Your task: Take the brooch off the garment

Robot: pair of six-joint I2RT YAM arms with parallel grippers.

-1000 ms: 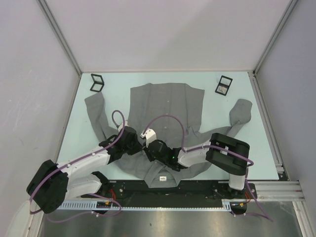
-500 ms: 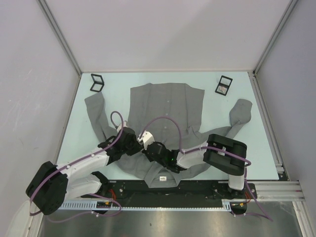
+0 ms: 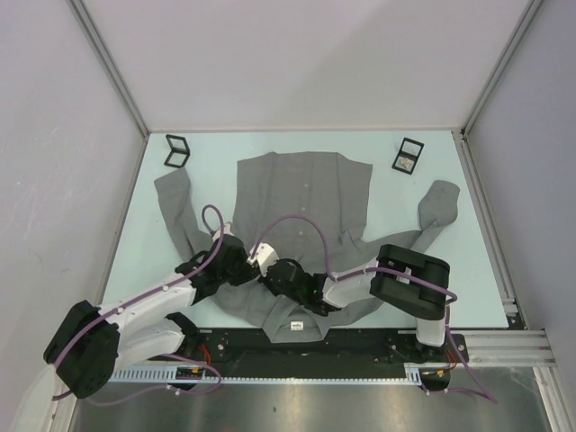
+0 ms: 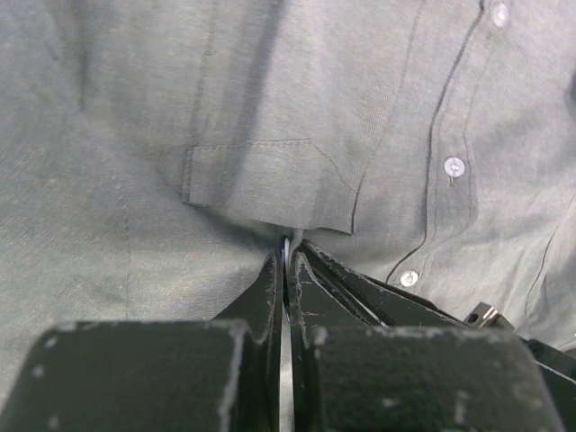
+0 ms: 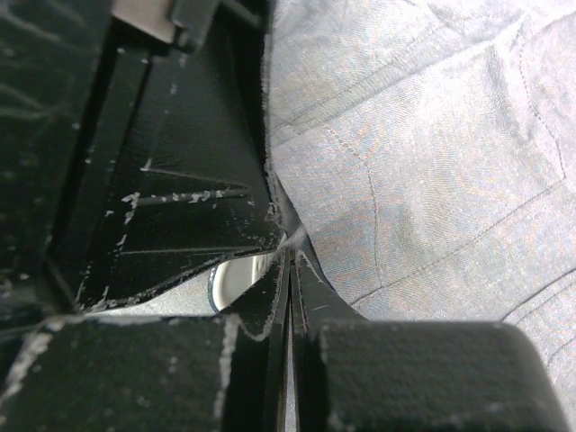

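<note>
The pale desk point(image 3: 387, 198) carries it all, and spread flat across it is the garment point(image 3: 306, 193), a grey button-up with its collar end nearest the arm bases, its hem at the far side and both sleeves flung outward. Over the garment's near half, the left arm point(image 3: 153, 301) reaches in from the left sleeve side and the right arm point(image 3: 360, 281) from the right sleeve side, meeting nose to nose above the chest. Beyond the garment's hem sit two small black cases, one point(image 3: 177, 150) off the left corner and one point(image 3: 409, 155) off the right. Down at the meeting point, the left pincer point(image 4: 286, 261) has its jaws pressed together, tips right at the lower edge of the garment's chest pocket point(image 4: 270, 180), with the placket's white buttons point(image 4: 454, 166) running just beside. The right pincer point(image 5: 290, 261) is closed tight too, its tips on a crease of the garment and touching the other pincer's black finger; whether it has cloth nipped, I cannot tell. Smallest of all is a blue-white sliver point(image 4: 284, 247) at the left tips, under that pocket edge. It may be the brooch, but it is too small to say for sure.
</note>
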